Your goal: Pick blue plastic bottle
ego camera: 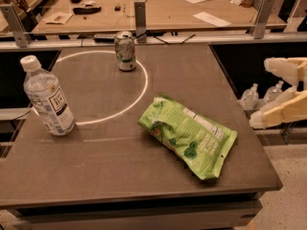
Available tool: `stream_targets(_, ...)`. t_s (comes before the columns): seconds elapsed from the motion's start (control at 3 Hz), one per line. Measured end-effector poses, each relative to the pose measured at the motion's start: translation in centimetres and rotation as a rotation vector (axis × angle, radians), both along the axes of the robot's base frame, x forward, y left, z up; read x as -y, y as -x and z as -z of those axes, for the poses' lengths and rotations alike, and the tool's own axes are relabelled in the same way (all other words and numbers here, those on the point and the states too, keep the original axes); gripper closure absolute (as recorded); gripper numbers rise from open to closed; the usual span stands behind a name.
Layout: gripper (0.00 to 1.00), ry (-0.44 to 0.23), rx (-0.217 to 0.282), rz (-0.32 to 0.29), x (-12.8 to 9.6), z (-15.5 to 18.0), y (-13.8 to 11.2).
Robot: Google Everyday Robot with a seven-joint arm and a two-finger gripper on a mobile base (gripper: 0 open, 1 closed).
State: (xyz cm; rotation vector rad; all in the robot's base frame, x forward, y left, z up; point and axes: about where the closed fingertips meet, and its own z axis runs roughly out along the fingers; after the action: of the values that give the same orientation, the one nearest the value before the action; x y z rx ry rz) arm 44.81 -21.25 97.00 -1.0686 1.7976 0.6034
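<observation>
The blue plastic bottle (48,97) stands upright near the left edge of the dark table (115,166). It is clear, with a white cap and a pale label bearing a dark square. My gripper (259,92) is at the far right of the view, off the table's right edge. Its two cream fingers (283,111) point left and stand apart with nothing between them. The bottle is far from the gripper, across the whole table.
A green-white soda can (125,51) stands at the back on a white circle line. A green chip bag (189,135) lies right of centre. A metal rail and a wooden desk (158,8) lie behind. Small bottles (249,97) stand low on the right.
</observation>
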Motion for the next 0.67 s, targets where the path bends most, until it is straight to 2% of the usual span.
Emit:
stream_targets(0.33,0.0,-0.064,0.031,-0.007,-2.6,-0.67,0.0)
stream_targets(0.67,0.0,-0.066,0.032,-0.008,-2.93,-0.62,-0.05)
